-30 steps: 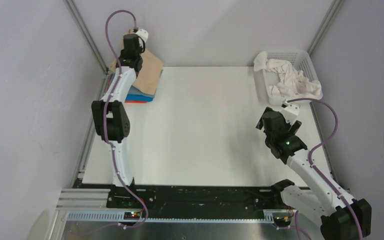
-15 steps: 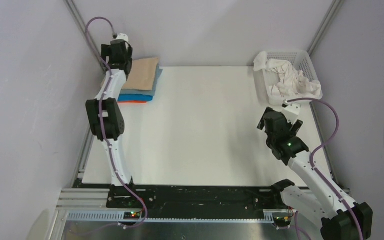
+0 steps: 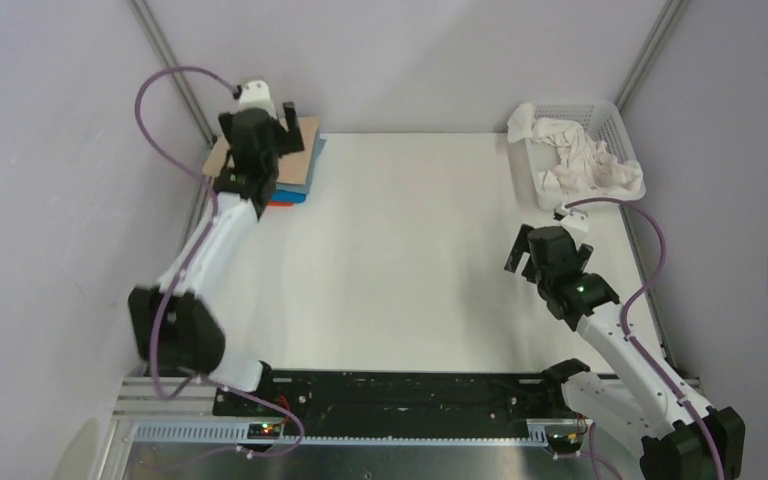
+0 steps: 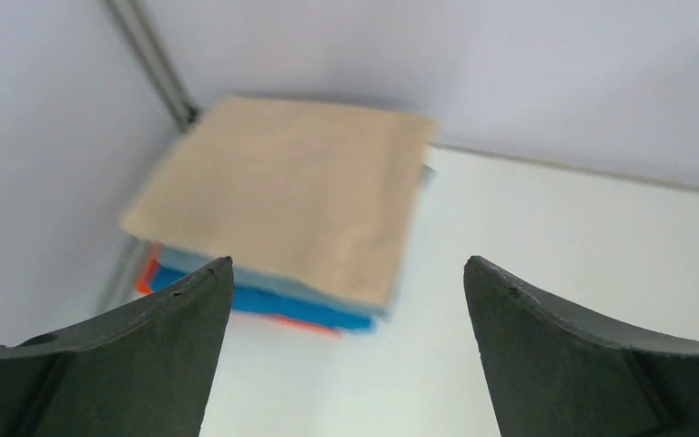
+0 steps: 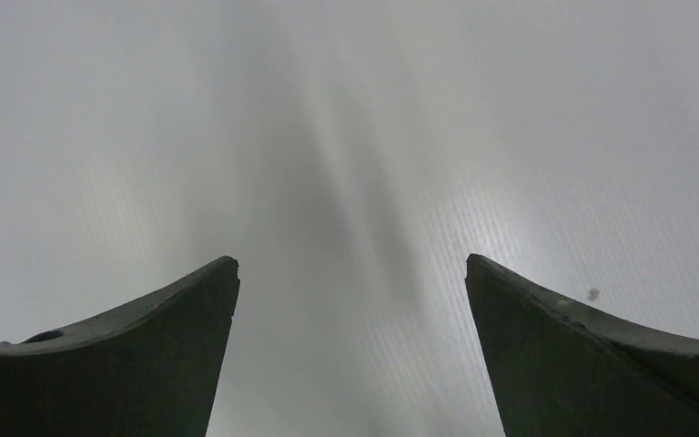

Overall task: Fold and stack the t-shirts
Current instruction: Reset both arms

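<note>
We note both arms share one build: left arm (image 3: 210,240) and right arm (image 3: 628,348) have white link shells between bulky black joint housings (image 3: 175,335). A purple cable (image 3: 165,90) loops off each wrist. A white block (image 3: 254,95) caps the left wrist. We see a green light (image 3: 579,287) on the right wrist. Fingers of left gripper (image 4: 346,273) and right gripper (image 5: 350,273): dark grey-green tapered wedges.

A stack of folded t-shirts (image 4: 291,200) lies in the far left corner of the table (image 3: 400,250). A basket (image 3: 615,118) sits in the far right corner, with loose t-shirts (image 3: 585,165) heaped in it and one draped over its far left rim. The left gripper (image 4: 346,273) hangs above the stack's near side. The right gripper (image 5: 350,269) hangs over the table just in front of the basket.
</note>
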Robot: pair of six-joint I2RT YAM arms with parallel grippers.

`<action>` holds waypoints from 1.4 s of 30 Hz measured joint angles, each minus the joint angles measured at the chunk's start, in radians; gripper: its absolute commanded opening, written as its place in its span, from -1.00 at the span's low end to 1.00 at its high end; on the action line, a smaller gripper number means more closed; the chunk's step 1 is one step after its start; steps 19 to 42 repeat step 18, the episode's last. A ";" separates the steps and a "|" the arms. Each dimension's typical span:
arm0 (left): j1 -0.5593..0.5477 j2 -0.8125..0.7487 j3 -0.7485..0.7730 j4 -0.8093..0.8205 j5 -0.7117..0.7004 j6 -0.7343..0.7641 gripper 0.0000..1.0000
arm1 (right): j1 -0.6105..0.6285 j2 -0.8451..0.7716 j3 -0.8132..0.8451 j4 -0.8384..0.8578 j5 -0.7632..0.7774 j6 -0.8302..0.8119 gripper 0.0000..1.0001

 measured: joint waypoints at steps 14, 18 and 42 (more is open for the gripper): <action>-0.408 -0.825 -0.940 -0.062 0.013 -0.363 0.99 | 0.001 0.000 -0.003 -0.021 -0.089 0.007 0.99; -0.409 -0.936 -1.029 -0.113 0.010 -0.404 0.99 | 0.001 -0.014 -0.044 0.008 -0.091 0.007 0.99; -0.409 -0.936 -1.029 -0.113 0.010 -0.404 0.99 | 0.001 -0.014 -0.044 0.008 -0.091 0.007 0.99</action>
